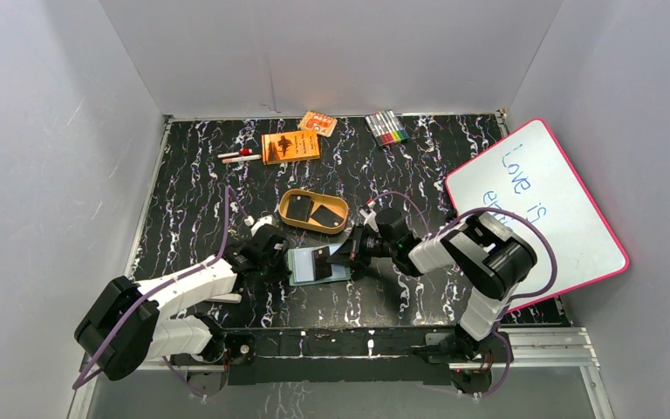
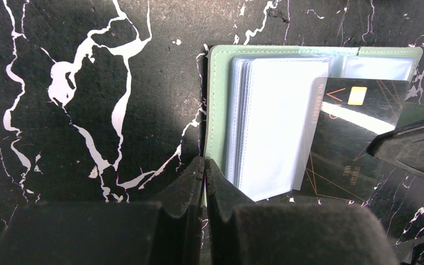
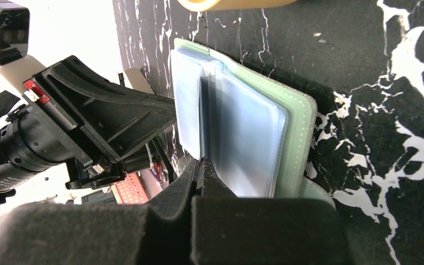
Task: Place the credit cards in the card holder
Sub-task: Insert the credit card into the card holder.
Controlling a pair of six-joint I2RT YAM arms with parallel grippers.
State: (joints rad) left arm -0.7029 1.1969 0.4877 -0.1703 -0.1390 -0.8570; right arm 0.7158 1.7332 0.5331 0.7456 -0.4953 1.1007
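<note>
The green card holder [image 1: 301, 266] lies open near the table's front, its clear sleeves fanned up. My left gripper [image 1: 284, 260] is shut on the edge of its green cover [image 2: 218, 99], jaws pinched at the cover's near corner [image 2: 205, 168]. My right gripper [image 1: 345, 253] is shut on a black credit card [image 2: 353, 138] with a gold chip, whose left end lies in or against a clear sleeve. In the right wrist view the gripper [image 3: 200, 165] stands at the sleeves beside the cover [image 3: 298, 138], and the card is hidden there. Two more black cards [image 1: 297, 209] [image 1: 325, 216] lie in the tan oval tray [image 1: 283, 212].
At the back are an orange booklet [image 1: 290, 147], a small orange pack [image 1: 317, 123], a set of markers [image 1: 386, 127] and two pens [image 1: 239, 156]. A pink-rimmed whiteboard [image 1: 536, 209] lies at the right. My left arm [image 3: 88, 127] is close to the holder.
</note>
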